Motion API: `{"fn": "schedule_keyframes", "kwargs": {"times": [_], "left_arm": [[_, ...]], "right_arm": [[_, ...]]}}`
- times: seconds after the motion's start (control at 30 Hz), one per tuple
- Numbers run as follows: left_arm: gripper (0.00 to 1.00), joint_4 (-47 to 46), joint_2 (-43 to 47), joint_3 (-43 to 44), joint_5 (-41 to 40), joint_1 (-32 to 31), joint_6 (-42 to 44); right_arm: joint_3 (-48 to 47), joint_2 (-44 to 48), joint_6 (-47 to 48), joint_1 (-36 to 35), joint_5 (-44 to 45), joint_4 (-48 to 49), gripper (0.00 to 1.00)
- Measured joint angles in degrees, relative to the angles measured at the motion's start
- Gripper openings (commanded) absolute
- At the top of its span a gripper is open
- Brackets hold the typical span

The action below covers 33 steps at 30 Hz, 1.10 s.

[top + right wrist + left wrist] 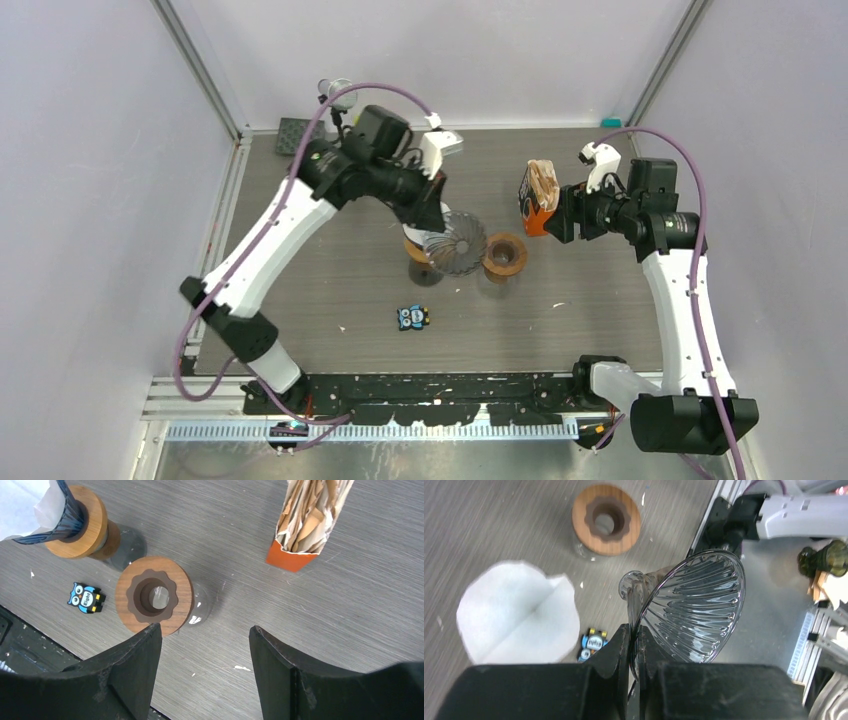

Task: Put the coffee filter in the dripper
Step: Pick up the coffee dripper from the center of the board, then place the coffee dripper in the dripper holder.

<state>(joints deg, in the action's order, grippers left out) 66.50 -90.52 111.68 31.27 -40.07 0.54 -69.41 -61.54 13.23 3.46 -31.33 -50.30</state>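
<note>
The dripper (694, 610) is a ribbed clear glass cone, tilted on its side. My left gripper (636, 635) is shut on its rim. In the top view the dripper (457, 243) leans over a wooden-collared glass stand (420, 247). The coffee filter (519, 612) is a white round paper with a fold crease. It sits inside another dripper on a stand, left of the held one in the left wrist view. The right wrist view shows a bit of the filter (25, 505) inside that other dripper. My right gripper (205, 632) hangs open and empty above the table.
A second glass stand with a wooden collar (504, 256) stands just right of the dripper. An orange box of brown paper filters (538, 197) stands by the right gripper (560, 215). A small blue owl toy (412, 318) lies nearer the front.
</note>
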Motion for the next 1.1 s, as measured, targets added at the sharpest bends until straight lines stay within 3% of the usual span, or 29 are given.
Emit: {"fn": "schedule_keyframes", "kwargs": {"times": [0.23, 0.37, 0.77, 1.1], "left_arm": [[0.0, -3.6, -14.9, 13.1, -1.4, -4.1, -6.4], [0.0, -4.9, -20.3, 16.3, -2.0, -5.5, -9.0], [0.0, -5.9, -26.5, 19.1, -5.0, -6.7, -12.1], [0.0, -5.9, -26.9, 19.1, -6.9, -8.4, -12.2]], "right_arm": [[-1.2, 0.6, -1.8, 0.0, 4.5, -1.8, 0.63], [-5.1, 1.3, -3.6, 0.0, 5.7, -4.8, 0.6], [-15.3, 1.9, -6.4, -0.9, 0.9, -13.2, 0.55], [-15.2, -3.5, -7.2, -10.3, 3.0, -15.0, 0.55]]}}
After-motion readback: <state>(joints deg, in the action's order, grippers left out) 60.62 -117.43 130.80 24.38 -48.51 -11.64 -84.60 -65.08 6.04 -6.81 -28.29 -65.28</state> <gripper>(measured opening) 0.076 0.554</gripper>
